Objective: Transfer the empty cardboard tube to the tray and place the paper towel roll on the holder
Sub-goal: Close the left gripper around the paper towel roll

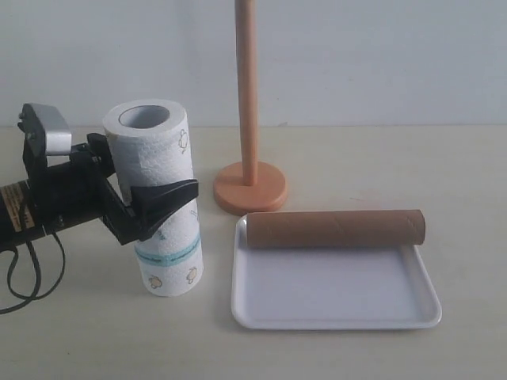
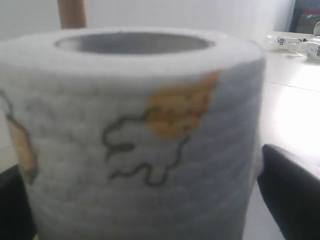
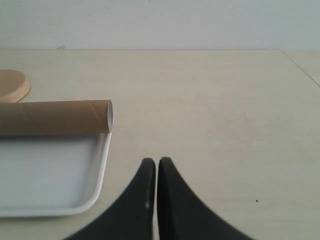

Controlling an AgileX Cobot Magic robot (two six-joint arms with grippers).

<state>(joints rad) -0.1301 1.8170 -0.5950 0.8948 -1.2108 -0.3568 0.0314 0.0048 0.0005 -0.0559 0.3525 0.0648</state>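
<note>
The paper towel roll (image 1: 154, 150) stands on end on the table, leaning slightly, left of the tray. My left gripper (image 1: 150, 170) comes in from the left and is open around its upper half, one black finger (image 1: 170, 198) across the front. In the left wrist view the roll (image 2: 150, 100) fills the frame between both fingers. The empty cardboard tube (image 1: 337, 228) lies lengthwise along the far edge of the white tray (image 1: 333, 317). The holder (image 1: 249, 103) stands bare behind the tray. My right gripper (image 3: 157, 161) is shut and empty, near the tray's right corner (image 3: 97, 190) and the tube's end (image 3: 107, 116).
A black cable (image 1: 24, 277) loops on the table under the left arm. A white wall runs behind the table. The holder's pole (image 2: 72, 12) shows behind the roll, and clear plastic packets (image 2: 295, 42) lie on a far surface.
</note>
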